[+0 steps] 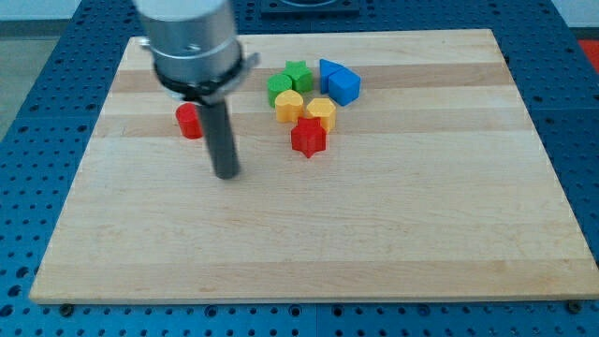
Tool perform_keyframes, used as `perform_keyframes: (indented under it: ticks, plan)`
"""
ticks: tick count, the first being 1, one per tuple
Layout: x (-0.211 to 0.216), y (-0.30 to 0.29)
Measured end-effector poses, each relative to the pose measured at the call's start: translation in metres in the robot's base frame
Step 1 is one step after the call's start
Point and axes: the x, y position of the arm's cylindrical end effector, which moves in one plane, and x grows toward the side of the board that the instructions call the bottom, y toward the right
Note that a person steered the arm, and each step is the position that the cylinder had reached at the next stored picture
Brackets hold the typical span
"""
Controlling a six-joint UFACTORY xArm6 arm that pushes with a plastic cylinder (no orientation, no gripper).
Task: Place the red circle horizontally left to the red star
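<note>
The red circle is a short red cylinder on the wooden board, at the view's upper left. The red star lies right of it, near the board's middle, slightly lower in the view. My tip rests on the board below and right of the red circle, apart from it, and left of the red star. The rod partly hides the circle's right edge.
A cluster sits above the red star: a yellow heart, a yellow hexagon, a green star, a green block and two blue blocks. The wooden board lies on a blue pegboard table.
</note>
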Motion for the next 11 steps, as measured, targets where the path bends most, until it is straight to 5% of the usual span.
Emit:
perform_keyframes:
  ticks: [2,3,5,9,11]
  plan:
    - [-0.037,-0.115]
    - [-0.080,-0.129]
    - [-0.099,-0.104]
    - [-0.070,-0.013]
    - [-0.094,-0.035]
